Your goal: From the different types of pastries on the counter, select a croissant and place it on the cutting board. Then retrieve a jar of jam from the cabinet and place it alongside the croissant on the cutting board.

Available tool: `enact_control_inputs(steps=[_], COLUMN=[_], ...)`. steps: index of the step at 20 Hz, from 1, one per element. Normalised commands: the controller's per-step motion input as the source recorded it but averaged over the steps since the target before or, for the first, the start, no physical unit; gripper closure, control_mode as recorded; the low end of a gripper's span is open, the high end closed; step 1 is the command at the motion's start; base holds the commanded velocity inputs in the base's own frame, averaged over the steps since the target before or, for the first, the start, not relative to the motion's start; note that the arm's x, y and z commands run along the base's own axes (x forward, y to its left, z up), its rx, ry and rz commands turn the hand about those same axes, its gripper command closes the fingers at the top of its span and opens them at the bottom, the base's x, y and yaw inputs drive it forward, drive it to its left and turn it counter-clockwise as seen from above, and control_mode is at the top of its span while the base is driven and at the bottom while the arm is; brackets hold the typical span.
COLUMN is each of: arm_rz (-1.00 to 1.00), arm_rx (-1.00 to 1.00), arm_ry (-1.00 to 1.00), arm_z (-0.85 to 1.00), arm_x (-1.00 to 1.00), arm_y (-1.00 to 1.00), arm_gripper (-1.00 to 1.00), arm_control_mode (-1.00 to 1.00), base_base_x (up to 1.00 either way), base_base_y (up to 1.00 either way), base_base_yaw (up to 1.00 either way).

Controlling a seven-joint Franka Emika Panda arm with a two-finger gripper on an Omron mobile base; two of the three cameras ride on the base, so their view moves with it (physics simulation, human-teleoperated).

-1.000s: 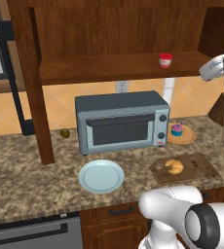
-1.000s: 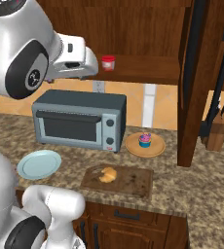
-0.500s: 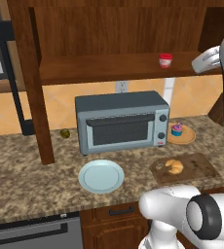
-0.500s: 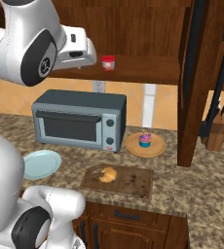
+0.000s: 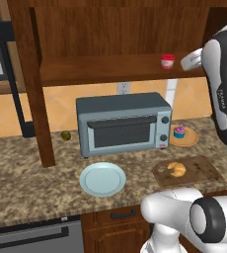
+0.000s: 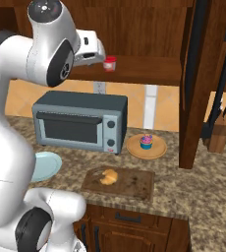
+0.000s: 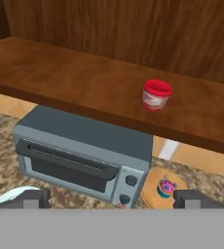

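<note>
Sitting on the board, croissant shows from the base; hand view shows jar ahead, fingertips spread.

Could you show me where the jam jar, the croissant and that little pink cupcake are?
jar of jam (image 7: pixel 156 96), hand view, on its white band below the red lid.
croissant (image 5: pixel 175 169), left base view, middle of the pastry on the cutting board.
cupcake (image 6: pixel 146 141), right base view, on its pink frosting.

Dark reddish-brown cabinet: smooth wood, visible grain. Speckled brown-beige counter: granite. Dark-brown rectangular cutting board: matt wood. Grey-blue toaster oven: matt metal-look casing.
</note>
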Motion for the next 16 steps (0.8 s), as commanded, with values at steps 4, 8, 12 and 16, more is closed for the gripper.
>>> enact_control_inputs(steps=[4,8,12,16], arm_rz=[-0.01,-0.06,-0.1,-0.08], arm_rx=[0.0,0.0,0.0,0.0], arm_ry=[0.0,0.0,0.0,0.0], arm_z=[0.0,0.0,0.0,-0.04], arm_x=[0.63,0.7,0.62,0.43], arm_y=[0.0,-0.01,-0.1,-0.21], arm_gripper=[-1.0,-1.0,-1.0,-1.0], arm_control_mode=[-1.0,-1.0,-1.0,-1.0], base_base_x=[0.0,0.0,0.0,0.0], base_base_y=[0.0,0.0,0.0,0.0], base_base_yaw=[0.0,0.0,0.0,0.0])
